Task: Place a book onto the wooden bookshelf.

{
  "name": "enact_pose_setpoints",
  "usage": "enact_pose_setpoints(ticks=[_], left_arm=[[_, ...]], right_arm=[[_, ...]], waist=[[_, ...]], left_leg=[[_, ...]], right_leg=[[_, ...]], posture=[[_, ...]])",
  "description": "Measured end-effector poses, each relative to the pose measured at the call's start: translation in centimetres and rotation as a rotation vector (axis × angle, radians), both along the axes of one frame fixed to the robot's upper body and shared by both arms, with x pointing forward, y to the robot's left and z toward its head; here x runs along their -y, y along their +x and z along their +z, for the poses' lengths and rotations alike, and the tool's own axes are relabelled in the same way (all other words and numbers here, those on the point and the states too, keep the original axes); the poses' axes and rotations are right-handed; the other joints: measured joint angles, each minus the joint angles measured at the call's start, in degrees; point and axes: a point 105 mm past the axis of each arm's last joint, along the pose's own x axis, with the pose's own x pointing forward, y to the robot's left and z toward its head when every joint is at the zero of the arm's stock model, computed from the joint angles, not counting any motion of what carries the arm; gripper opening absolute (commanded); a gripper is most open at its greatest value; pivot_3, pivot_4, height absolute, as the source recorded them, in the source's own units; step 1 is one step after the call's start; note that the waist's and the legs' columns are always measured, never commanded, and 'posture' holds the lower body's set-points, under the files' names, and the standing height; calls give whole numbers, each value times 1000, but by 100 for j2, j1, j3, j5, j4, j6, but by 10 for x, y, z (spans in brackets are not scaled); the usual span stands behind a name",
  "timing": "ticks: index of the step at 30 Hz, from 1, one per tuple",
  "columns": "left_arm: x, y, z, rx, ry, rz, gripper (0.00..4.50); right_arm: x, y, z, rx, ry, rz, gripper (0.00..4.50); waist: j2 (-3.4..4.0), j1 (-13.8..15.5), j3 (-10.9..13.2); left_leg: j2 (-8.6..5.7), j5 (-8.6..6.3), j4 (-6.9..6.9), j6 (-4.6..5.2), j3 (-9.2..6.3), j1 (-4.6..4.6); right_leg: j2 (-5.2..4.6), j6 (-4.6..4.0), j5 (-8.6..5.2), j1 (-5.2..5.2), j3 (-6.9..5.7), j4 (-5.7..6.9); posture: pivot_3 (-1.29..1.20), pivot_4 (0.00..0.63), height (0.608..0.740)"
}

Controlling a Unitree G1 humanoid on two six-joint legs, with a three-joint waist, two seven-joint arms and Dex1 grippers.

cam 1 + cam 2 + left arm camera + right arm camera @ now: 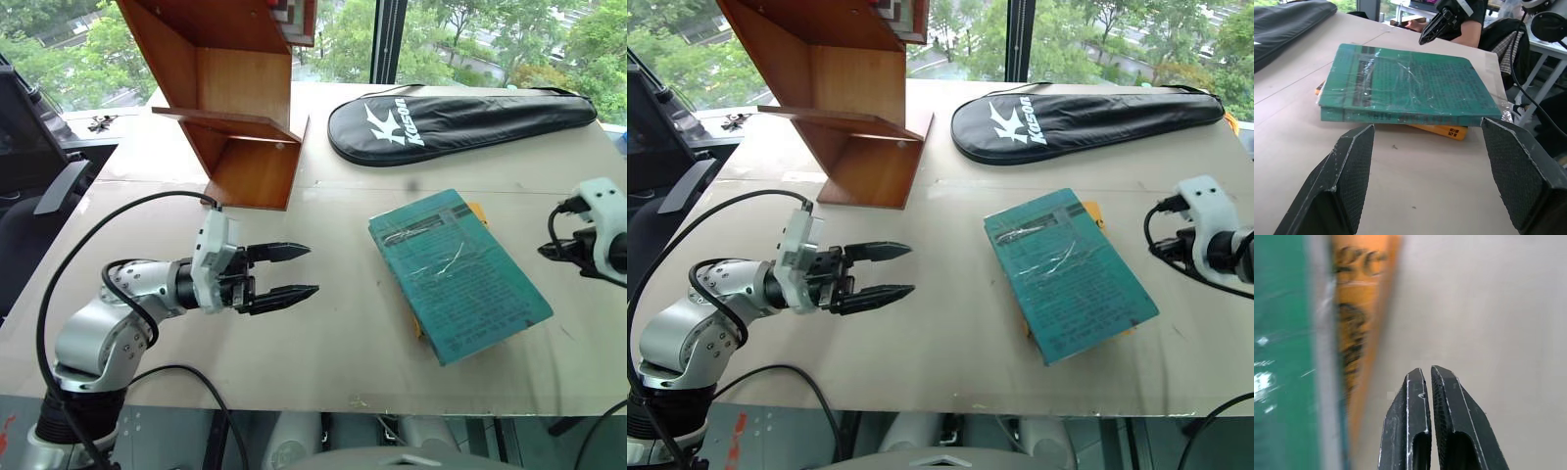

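left gripper (292, 271): fingers spread wide, empty, level, aimed at the book's spine edge | right gripper (1426, 374): fingers pressed together, empty, just off the book's right side | book (454, 272): flat on table (333, 362), atop a yellow book (1442, 130), long axis near-to-far, slightly angled, between both grippers | wooden bookshelf (230, 108): far left, well apart

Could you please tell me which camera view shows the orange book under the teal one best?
The left wrist view: the orange book pokes out beneath the teal book. The right wrist view blurs it; the eye views show slivers.
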Motion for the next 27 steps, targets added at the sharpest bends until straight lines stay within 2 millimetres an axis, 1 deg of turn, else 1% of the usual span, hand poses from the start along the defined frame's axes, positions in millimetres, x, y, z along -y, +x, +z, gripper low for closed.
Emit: enact_pose_setpoints(ticks=[1,3,7,9,15,19,21,23,25,27], left_arm=[[-1,-1,-4,-8,3,0,3577],[-5,0,-8,-28,1,11,3577],[-6,-2,-12,-36,1,15,3577],[-7,-2,-13,-34,5,14,3577],[-5,0,-19,-58,11,10,3577],[-5,2,-24,-72,23,17,3577],[-4,5,-25,-72,24,26,3577],[-2,8,-25,-80,15,39,3577],[-1,11,-26,-98,-1,51,3577],[0,14,-26,-113,-4,56,3577]], right_arm=[[-7,-4,-11,-25,23,20,52],[-13,-8,-18,-40,37,38,52],[-20,-12,-9,18,23,70,52],[-23,-13,-8,26,24,78,52],[-45,-10,-10,62,77,123,52],[-41,-11,-10,85,55,102,52],[-25,-16,-4,150,-17,94,52],[-15,-21,10,273,-62,142,590],[-13,-29,27,411,-17,207,1344],[-12,-49,32,462,19,309,2228]], waist=[[1,0,0],[5,8,3],[4,12,2],[4,12,2],[3,1,2],[3,41,2],[6,119,3],[4,156,2],[3,148,1],[0,150,0]], left_leg=[[-1,0,0,-1,1,-4],[-3,1,3,-1,2,-5],[-3,0,4,0,-1,-4],[-3,1,4,-1,-2,-4],[-3,1,4,-1,-2,-3],[-3,1,4,-1,-2,-6],[-5,0,4,0,-2,-8],[-6,-1,4,2,-5,-10],[-6,-1,4,2,-9,-7],[-5,-11,4,19,-17,0]], right_leg=[[-2,0,0,-1,1,-1],[-5,1,0,-1,1,0],[-5,1,0,0,-2,0],[-4,1,0,0,-3,0],[-3,1,0,0,-3,1],[-4,1,0,0,-5,-1],[-4,2,-1,-1,-6,-5],[-3,5,-2,2,-10,-9],[-2,6,-2,6,-13,-7],[1,6,-2,15,-19,-8]], posture=[[0,150,740],[0,150,740],[0,150,740],[0,150,740],[0,150,740],[0,150,740],[0,150,740],[0,150,740],[0,150,740],[0,150,740]])
